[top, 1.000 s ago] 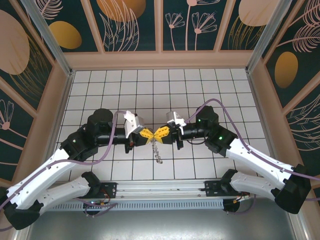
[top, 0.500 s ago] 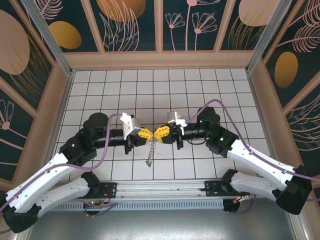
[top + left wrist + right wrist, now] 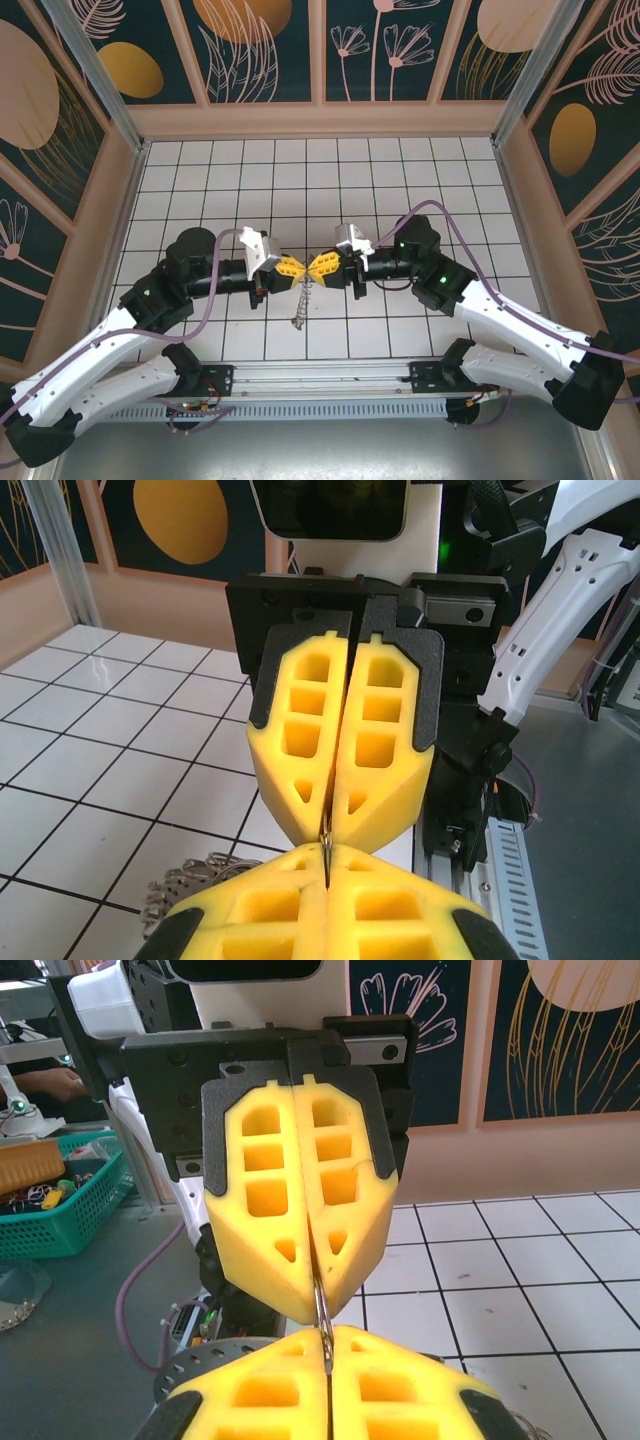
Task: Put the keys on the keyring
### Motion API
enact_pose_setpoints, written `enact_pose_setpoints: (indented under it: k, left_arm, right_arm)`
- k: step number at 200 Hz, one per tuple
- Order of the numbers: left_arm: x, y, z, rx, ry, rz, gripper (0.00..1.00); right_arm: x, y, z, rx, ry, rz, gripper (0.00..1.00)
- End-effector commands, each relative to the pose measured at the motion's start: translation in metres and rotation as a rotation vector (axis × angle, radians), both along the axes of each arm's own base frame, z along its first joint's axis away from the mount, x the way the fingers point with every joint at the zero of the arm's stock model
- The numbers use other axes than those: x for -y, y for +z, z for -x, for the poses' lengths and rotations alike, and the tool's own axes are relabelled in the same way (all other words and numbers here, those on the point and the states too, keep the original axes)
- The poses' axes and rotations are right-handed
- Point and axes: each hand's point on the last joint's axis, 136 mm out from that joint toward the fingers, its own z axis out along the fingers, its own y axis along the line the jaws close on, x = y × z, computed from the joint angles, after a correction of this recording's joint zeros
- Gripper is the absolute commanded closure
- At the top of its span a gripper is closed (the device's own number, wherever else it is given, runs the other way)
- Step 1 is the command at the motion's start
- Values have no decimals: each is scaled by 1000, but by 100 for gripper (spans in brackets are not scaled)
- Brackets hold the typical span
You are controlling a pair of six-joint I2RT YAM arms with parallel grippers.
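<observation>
Left gripper [image 3: 296, 268] and right gripper [image 3: 320, 266] meet tip to tip, level, jaws pressed together on a thin wire of the keyring [image 3: 301, 303] hanging below them. Both arms reach inward, elbows bent.

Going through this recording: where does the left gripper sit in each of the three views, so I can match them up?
Top external: the left gripper is just left of centre.
Left wrist: the left gripper is at bottom centre, its own yellow fingers shut.
Right wrist: the left gripper is at upper centre, facing the camera.
Shared landmark: the right gripper, tip to tip with it, with a thin metal piece pinched between them.
</observation>
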Motion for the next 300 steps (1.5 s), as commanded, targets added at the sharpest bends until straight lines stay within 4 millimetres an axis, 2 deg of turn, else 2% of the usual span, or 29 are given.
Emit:
enact_pose_setpoints:
  k: [1, 37, 78, 171, 187, 231, 266, 300]
  left_arm:
    - [-5, 26, 2, 67, 15, 84, 100]
    - [-6, 27, 4, 72, 9, 89, 100]
    - [-6, 28, 4, 82, 7, 97, 100]
    - [-9, 33, 8, 106, 6, 148, 100]
    - [-10, 33, 8, 106, 12, 154, 100]
    - [-7, 35, 6, 109, 8, 154, 100]
    - [-7, 38, 6, 112, 7, 153, 100]
    - [-8, 41, 8, 116, -3, 160, 100]
  right_arm:
    - [3, -4, -2, -3, -20, -1, 89]
    - [2, -8, -3, -6, -20, 5, 89]
    - [0, -12, -4, -14, -20, 12, 100]
    - [-6, -25, -12, -41, -32, 67, 100]
    - [-6, -27, -10, -39, -19, 69, 95]
    - [-9, -30, -11, -48, -5, 87, 94]
    - [-7, -27, -11, -51, -10, 77, 86]
    - [-7, -15, -10, -50, 10, 45, 90]
